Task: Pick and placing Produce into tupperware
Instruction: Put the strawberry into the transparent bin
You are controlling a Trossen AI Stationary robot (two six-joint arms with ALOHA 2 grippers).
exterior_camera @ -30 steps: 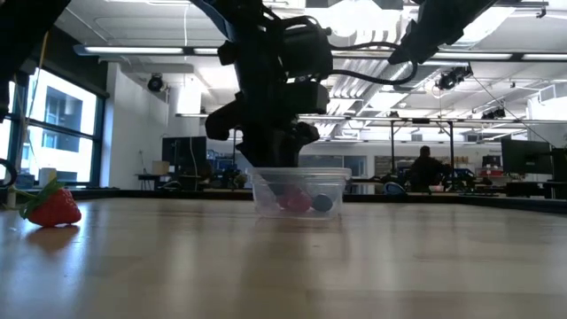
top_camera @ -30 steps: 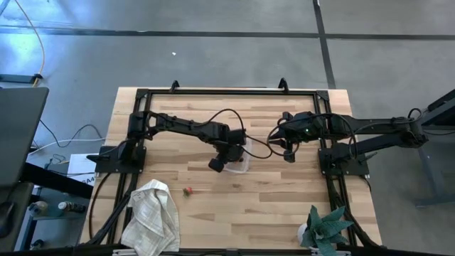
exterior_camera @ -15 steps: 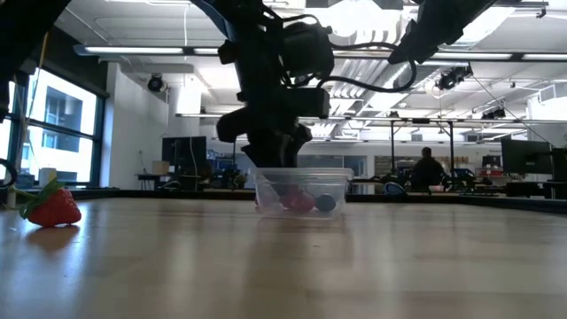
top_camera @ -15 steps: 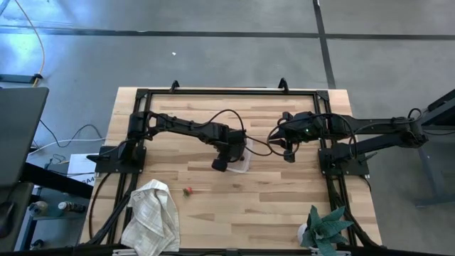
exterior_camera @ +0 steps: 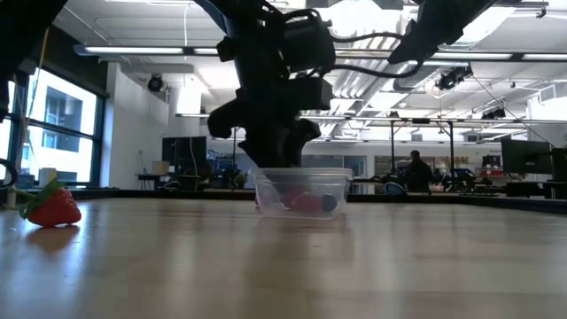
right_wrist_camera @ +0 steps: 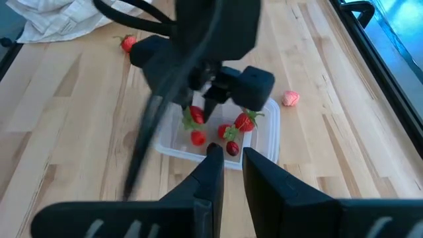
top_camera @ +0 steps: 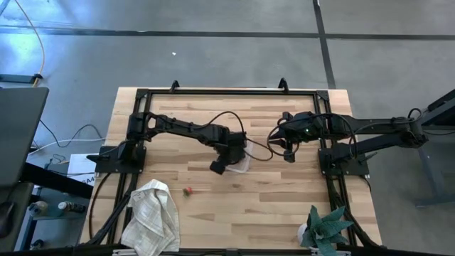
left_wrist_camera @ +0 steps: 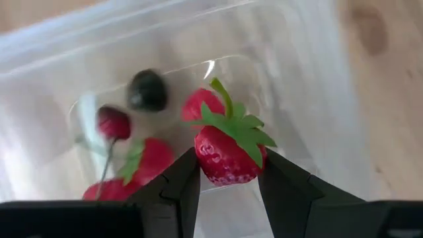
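Your left hand (left_wrist_camera: 228, 177) is pinching a glossy red strawberry (left_wrist_camera: 228, 153) with a green leafy cap, hanging just above the clear rounded tupperware (left_wrist_camera: 301, 112), where more red pieces and a dark one (left_wrist_camera: 147, 90) are lying below its fingers. Your right hand (right_wrist_camera: 227, 158) is waiting beside it above the worktop (top_camera: 284, 199), fingers slightly spread. One strawberry (top_camera: 188, 190) is sitting apart.

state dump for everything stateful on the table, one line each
left pincer: shut on a strawberry, over the tupperware
held strawberry: gripped, above the container's inside
tupperware: open, no lid, holds several produce pieces
loose strawberry: lying on the table, outside the container
pink piece: on the table beside the container
right pincer: open, empty
towel: crumpled
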